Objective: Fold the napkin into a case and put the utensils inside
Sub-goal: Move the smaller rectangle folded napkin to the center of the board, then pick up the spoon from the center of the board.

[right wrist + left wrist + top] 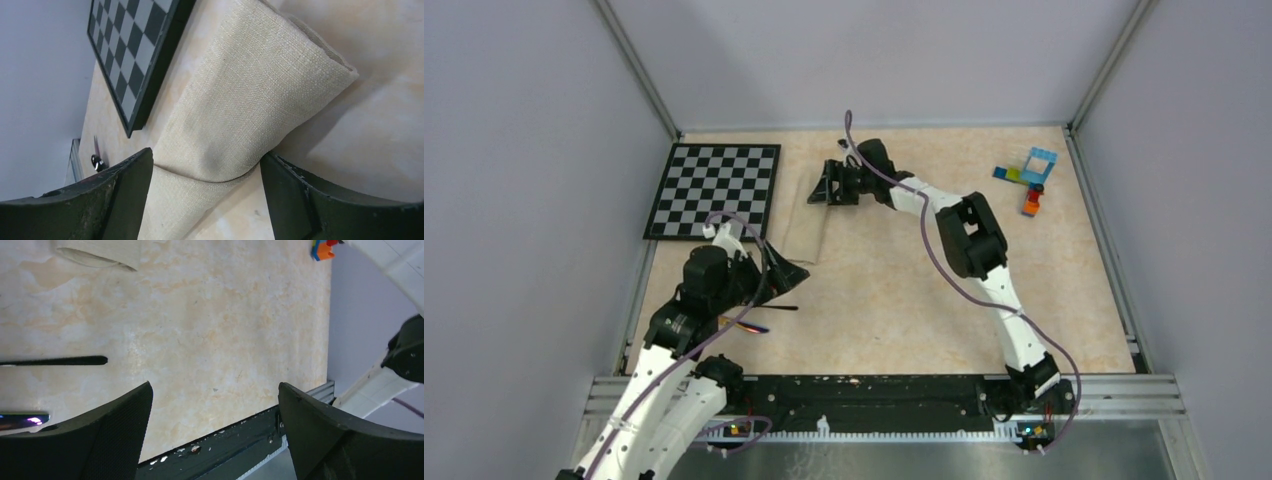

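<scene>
The napkin (809, 232) lies folded into a narrow cream-beige case (240, 95) just right of the chequered board. My right gripper (820, 190) hovers over its far end, open. In the right wrist view the cloth lies between my right gripper's (205, 155) wide-apart fingers. My left gripper (790, 274) is open near the case's near end, with only bare table between the fingers of that gripper (215, 386). The utensils lie beside it: a slim dark handle (55, 360) and a rainbow-tinted piece (24, 419).
The black-and-white chequered board (715, 189) sits at the back left, near the napkin's side. Small coloured toy bricks (1030, 178) stand at the back right. The black front rail (225, 440) runs close below my left gripper. Grey walls enclose the table.
</scene>
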{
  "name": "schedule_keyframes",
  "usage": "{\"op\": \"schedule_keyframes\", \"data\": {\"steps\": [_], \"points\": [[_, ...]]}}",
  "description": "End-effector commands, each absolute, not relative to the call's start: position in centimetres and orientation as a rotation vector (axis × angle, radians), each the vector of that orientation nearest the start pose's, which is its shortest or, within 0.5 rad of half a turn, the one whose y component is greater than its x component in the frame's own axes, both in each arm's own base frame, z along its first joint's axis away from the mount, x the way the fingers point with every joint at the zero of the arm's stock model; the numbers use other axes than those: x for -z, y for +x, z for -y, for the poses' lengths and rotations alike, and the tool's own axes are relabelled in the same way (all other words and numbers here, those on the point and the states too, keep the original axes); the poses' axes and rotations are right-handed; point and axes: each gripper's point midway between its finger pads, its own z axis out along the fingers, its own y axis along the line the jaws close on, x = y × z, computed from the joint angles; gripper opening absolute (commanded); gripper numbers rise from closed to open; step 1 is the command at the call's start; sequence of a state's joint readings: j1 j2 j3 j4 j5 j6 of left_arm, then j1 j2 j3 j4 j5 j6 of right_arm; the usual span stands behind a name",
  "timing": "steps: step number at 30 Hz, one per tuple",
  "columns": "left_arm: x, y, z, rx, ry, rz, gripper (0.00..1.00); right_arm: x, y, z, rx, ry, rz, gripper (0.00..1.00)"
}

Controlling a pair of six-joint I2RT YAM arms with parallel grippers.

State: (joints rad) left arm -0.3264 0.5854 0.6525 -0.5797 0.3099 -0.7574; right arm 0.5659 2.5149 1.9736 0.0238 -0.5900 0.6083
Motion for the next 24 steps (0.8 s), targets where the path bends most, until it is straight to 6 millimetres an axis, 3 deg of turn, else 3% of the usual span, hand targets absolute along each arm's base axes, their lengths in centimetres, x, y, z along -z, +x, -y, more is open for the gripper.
{"op": "schedule_keyframes", "data": {"steps": [1,4,7,9,12,14,17,20,24], "points": [[-17.9,19.7,13.1,0.85,-0.528,-2.227,0.99,-8.7,47.9,-45.1,-1.315,-0.44,-2.178,0.77],[-16.3,19.7,11.6,0.743,-0.692,-2.27,0.99,-9.9,48.8,-42.3,-1.13,-0.405,-2.265,0.78],[-13.9,19.0,9.0,0.549,-1.022,-2.296,0.99,-12.2,47.5,-38.2,-0.886,-0.36,-2.328,0.78],[-13.4,18.8,8.2,0.477,-1.126,-2.306,0.99,-14.1,45.1,-36.6,-0.862,-0.342,-2.286,0.78],[-13.1,18.9,6.8,0.349,-1.273,-2.301,0.99,-15.6,39.9,-35.9,-0.915,-0.363,-2.236,0.78],[-13.1,19.0,4.7,0.216,-1.376,-2.271,0.99,-15.6,35.6,-36.1,-1.017,-0.403,-2.216,0.78],[-12.0,19.0,0.5,0.008,-1.504,-2.234,0.99,-15.7,31.2,-36.2,-1.101,-0.452,-2.195,0.78],[-10.1,19.3,-2.1,-0.058,-1.627,-2.21,0.99,-15.0,28.5,-35.5,-1.114,-0.504,-2.18,0.77],[-8.4,20.6,-2.6,-0.048,-1.695,-2.175,0.95,-14.4,26.8,-34.9,-1.163,-0.506,-2.163,0.77]]}}
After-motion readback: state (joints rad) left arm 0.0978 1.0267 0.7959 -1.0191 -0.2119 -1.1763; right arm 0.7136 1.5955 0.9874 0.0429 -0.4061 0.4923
